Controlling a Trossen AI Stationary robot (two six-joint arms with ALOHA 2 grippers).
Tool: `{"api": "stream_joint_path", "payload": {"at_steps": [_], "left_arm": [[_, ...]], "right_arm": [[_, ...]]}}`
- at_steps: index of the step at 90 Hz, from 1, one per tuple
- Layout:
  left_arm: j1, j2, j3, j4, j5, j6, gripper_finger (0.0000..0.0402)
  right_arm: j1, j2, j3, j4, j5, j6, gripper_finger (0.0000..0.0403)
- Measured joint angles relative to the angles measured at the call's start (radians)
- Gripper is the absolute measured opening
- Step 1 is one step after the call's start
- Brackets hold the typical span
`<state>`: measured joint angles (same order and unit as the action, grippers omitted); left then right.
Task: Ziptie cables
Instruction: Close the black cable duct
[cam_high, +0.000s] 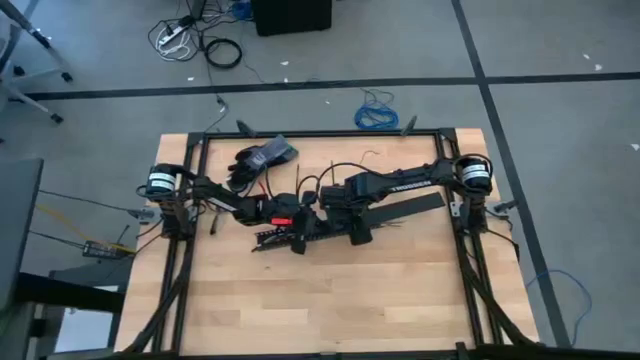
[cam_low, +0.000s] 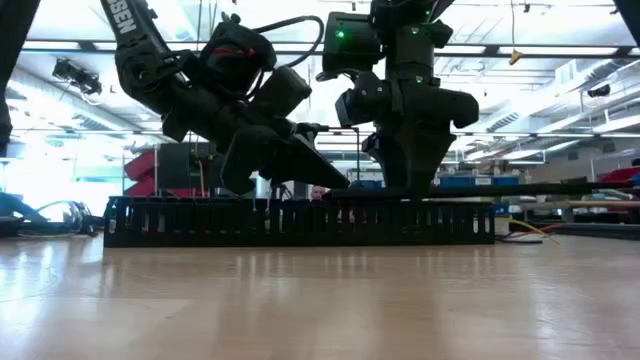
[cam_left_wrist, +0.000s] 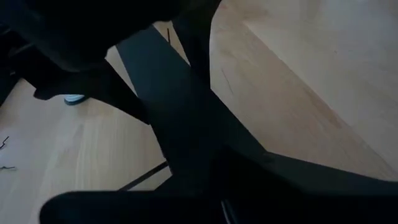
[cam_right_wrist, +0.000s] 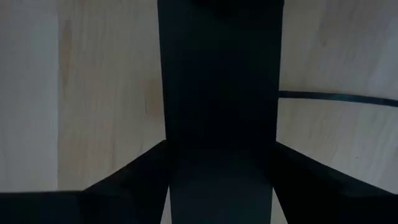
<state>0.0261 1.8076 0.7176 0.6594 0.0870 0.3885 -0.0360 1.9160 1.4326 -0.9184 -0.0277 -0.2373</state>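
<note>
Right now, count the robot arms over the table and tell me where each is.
2. The left arm reaches in from the table's left edge, the right arm from its right edge; they meet mid-table over the black slotted channel. None looks hidden.

A pale wooden table (cam_high: 330, 300) carries a long black slotted channel (cam_low: 300, 222) just beneath the two hands, a flat black strip (cam_high: 405, 208) beside the right arm, and dark gloves (cam_high: 262, 158) beyond the left hand.
</note>
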Motion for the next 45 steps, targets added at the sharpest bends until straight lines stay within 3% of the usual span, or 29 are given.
{"api": "stream_joint_path", "payload": {"at_steps": [45], "left_arm": [[0.000,0.000,0.000,0.018,-0.011,0.002,0.0025]], "right_arm": [[0.002,0.000,0.000,-0.001,0.016,0.087,0.0240]]}}
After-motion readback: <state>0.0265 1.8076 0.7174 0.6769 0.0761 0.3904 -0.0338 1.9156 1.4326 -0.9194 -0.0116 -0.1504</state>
